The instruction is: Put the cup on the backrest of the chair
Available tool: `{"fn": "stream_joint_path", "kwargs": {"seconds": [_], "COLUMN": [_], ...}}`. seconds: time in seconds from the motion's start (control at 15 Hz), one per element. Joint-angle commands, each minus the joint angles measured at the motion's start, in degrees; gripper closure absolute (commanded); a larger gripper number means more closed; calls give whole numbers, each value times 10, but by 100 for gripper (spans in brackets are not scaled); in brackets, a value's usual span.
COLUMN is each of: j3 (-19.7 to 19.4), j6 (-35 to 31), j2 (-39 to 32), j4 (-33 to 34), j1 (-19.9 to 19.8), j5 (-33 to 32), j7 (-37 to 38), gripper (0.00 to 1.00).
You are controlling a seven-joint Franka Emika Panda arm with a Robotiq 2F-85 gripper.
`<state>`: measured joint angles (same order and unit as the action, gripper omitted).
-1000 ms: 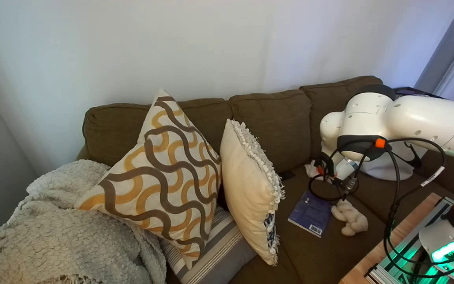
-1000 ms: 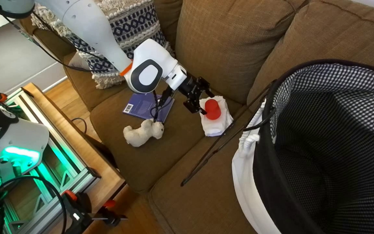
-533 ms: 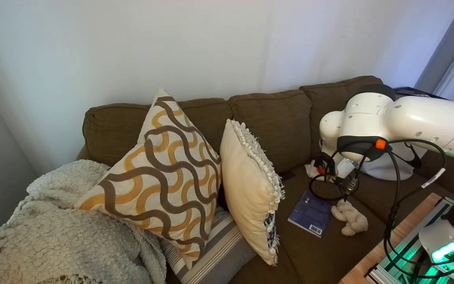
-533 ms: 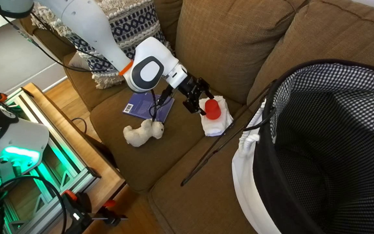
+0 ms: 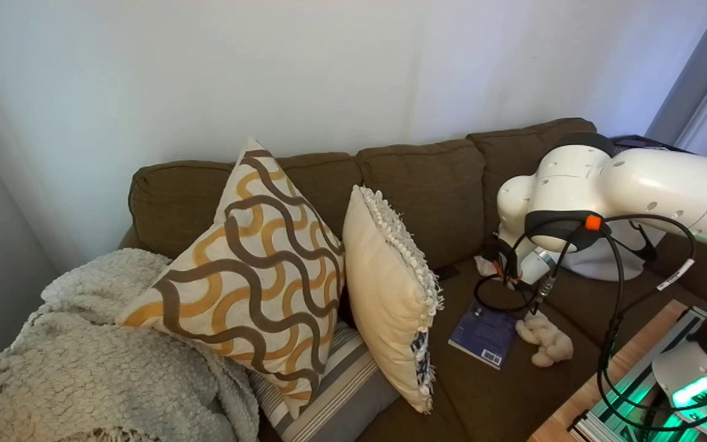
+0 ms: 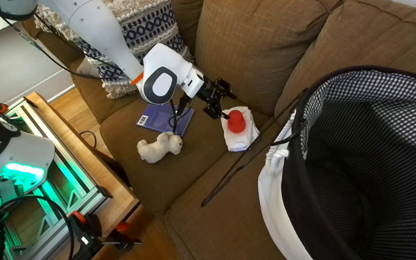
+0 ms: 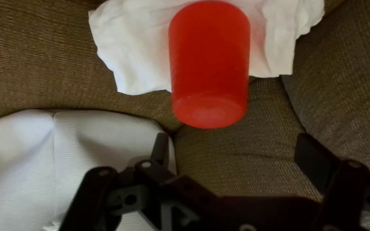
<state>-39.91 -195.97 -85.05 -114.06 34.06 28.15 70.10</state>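
the red cup (image 6: pixel 237 121) sits mouth down on a white cloth (image 6: pixel 242 142), closed end up, so its inside is hidden from me. the cloth lies on the seat of the brown couch (image 6: pixel 251 47), near the foot of the back cushions. the other container is a big basket (image 6: pixel 381 108) with a black rim and a checked lining; down inside it goes dark and i can't make out the bottom.

the hand (image 6: pixel 230 106) hangs just beside the cup, its two fingers spread wide; in the wrist view the cup shows past the fingertips, apart from both.

a long thin black loop (image 6: pixel 228 177) reaches from the basket's side over the seat, passing close by the cloth, and the basket itself blocks part of the couch from sight. in both exterior views a purple book (image 6: pixel 166 117) lies flat on the seat with a small cream stuffed toy (image 6: pixel 159 147) just beside it. farther along, a tasselled cream pillow (image 5: pixel 384 288) leans near a wavy-patterned pillow (image 5: pixel 261 270), and a fluffy pale blanket (image 5: pixel 102 344) is heaped at the end. in an exterior view the arm (image 5: pixel 565 184) gets in the way of the cup; the arm's base stands over a wooden counter (image 6: pixel 119 195).
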Motion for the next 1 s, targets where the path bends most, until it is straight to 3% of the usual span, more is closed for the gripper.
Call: {"fn": "stream_joint_path", "kwargs": {"seconds": [0.0,0.93], "j3": [22,45], "j6": [-29,10], "j2": [3,2], "j4": [2,17], "j1": [-23,-74], "j5": [38,113], "j7": [-44,-166], "gripper": [0,0]}}
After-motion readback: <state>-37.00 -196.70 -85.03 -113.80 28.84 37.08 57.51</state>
